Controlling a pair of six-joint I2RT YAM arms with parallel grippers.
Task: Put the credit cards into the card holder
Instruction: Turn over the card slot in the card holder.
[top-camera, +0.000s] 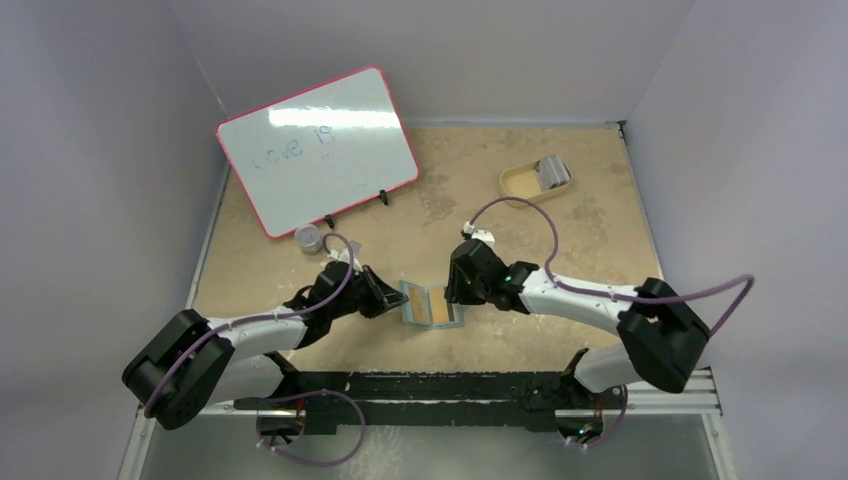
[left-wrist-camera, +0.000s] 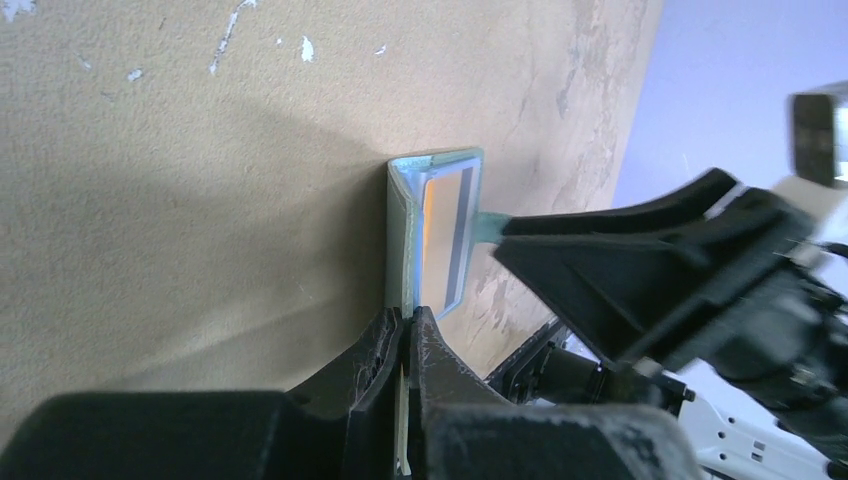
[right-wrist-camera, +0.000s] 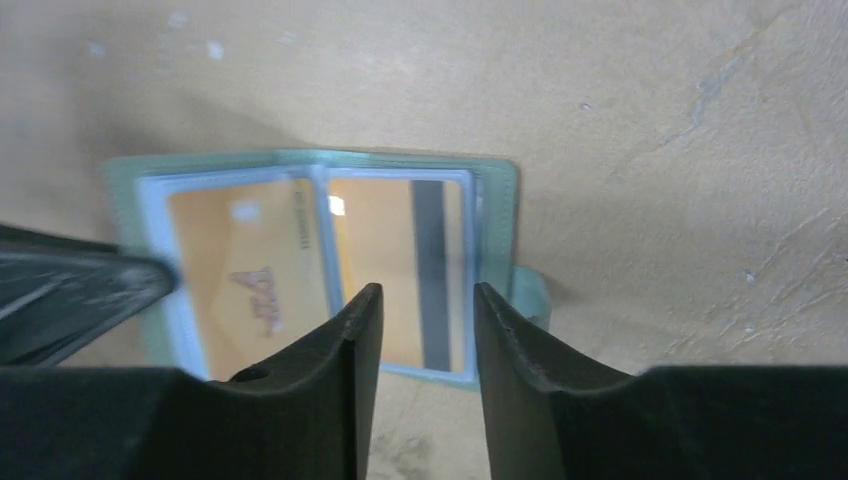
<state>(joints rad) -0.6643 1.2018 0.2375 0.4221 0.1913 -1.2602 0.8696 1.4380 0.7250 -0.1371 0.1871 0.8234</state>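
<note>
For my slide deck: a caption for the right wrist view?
Open right pincer above the unfolded grey-green card holder, gold plastic cards in its pockets.

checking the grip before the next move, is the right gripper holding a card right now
No, the right gripper stands open with nothing between its fingers, above the open card holder.

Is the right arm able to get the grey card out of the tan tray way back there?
Probably yes. The right claw is open and empty, and nothing stands between it and the tan tray holding the grey card, which sits on that arm's own side. It looks like a long stretch, though.
</note>
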